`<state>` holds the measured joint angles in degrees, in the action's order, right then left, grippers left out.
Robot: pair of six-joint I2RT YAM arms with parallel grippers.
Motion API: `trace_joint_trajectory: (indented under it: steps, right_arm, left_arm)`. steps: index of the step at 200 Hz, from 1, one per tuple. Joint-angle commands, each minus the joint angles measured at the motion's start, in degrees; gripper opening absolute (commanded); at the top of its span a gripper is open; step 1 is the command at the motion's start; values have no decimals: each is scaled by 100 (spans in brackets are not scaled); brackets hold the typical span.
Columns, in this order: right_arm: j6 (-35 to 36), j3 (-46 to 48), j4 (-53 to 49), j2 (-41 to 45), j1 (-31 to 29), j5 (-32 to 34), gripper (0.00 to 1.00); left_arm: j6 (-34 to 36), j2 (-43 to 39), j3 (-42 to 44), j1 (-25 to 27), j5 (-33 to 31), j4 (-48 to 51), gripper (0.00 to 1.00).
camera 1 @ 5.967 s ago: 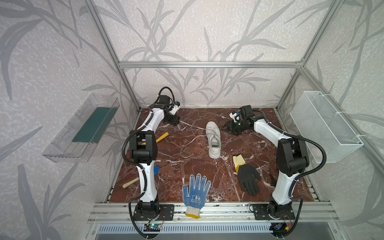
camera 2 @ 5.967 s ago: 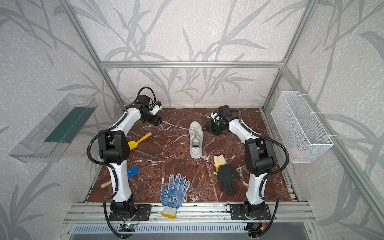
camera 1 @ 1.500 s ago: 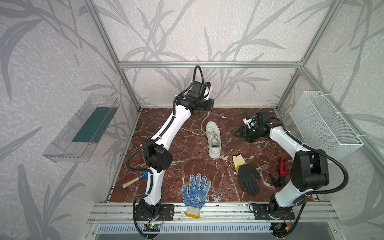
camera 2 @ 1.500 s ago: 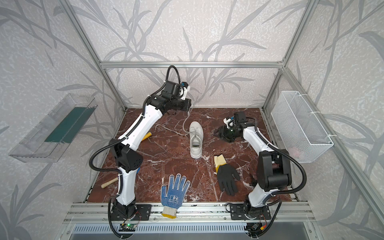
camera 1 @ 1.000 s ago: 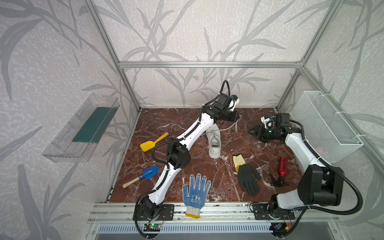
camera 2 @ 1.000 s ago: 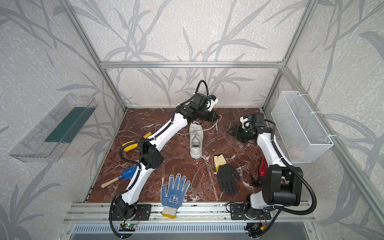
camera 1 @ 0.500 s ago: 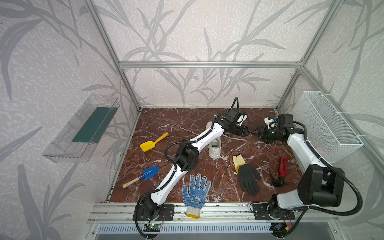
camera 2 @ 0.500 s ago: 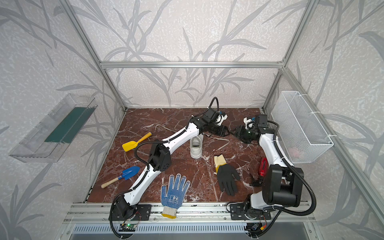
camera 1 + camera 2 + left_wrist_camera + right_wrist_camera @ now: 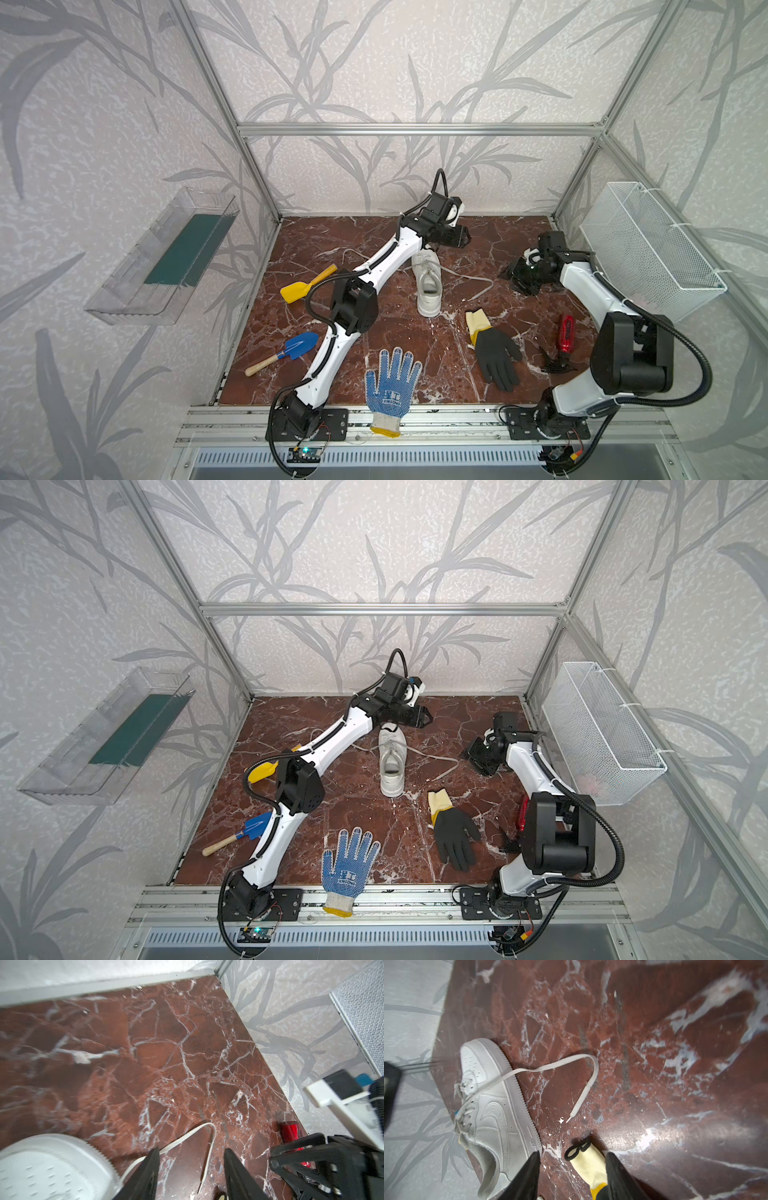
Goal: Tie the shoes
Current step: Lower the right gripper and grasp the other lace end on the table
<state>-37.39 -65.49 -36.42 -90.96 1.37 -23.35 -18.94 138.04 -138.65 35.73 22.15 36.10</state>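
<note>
The white shoe (image 9: 428,286) (image 9: 392,766) lies at mid table, toe toward the back wall, laces untied. One lace (image 9: 478,279) (image 9: 591,1076) curls over the table to its right; the other lace (image 9: 353,252) trails left under my left arm. My left gripper (image 9: 463,240) (image 9: 191,1153) hovers open past the shoe's toe (image 9: 52,1163), holding nothing; the lace (image 9: 209,1136) lies on the table below it. My right gripper (image 9: 519,281) (image 9: 572,1157) hangs open right of the lace, empty. In the right wrist view I see the shoe (image 9: 492,1109).
A black glove with yellow cuff (image 9: 494,357) (image 9: 589,1163) lies right of the shoe's heel. A blue-dotted glove (image 9: 392,382) sits at the front edge. On the left are a yellow scoop (image 9: 299,289) and a blue shovel (image 9: 297,347). A red tool (image 9: 566,332) and a wire basket (image 9: 648,245) are at the right.
My left gripper carried a lace over the shoe to the right, opened and let it drop on the table, then drew back toward the rear wall. The right gripper barely shifted.
</note>
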Motion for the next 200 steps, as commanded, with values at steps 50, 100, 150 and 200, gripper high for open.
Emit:
trace_joint_trajectory:
  steps: [50,100,150,200]
  right_arm:
    - [-2244,-782,-811,-1034,-920,1033,43]
    - [-2881,-1007,-893,-1521,-1108,1290,39]
    - [-3004,-1374,-1111,-1910,-1243,1475,37]
    - [-3277,-1761,-1277,-2298,-1410,1627,35]
  left_arm:
    - [711,-1395,1530,-397,-812,48,52]
    - [811,-2123,3101,-607,-1142,-548,51]
    - [864,-2480,3896,-740,-1290,-895,50]
    - [980,-2660,4253,-810,-1352,-945,50]
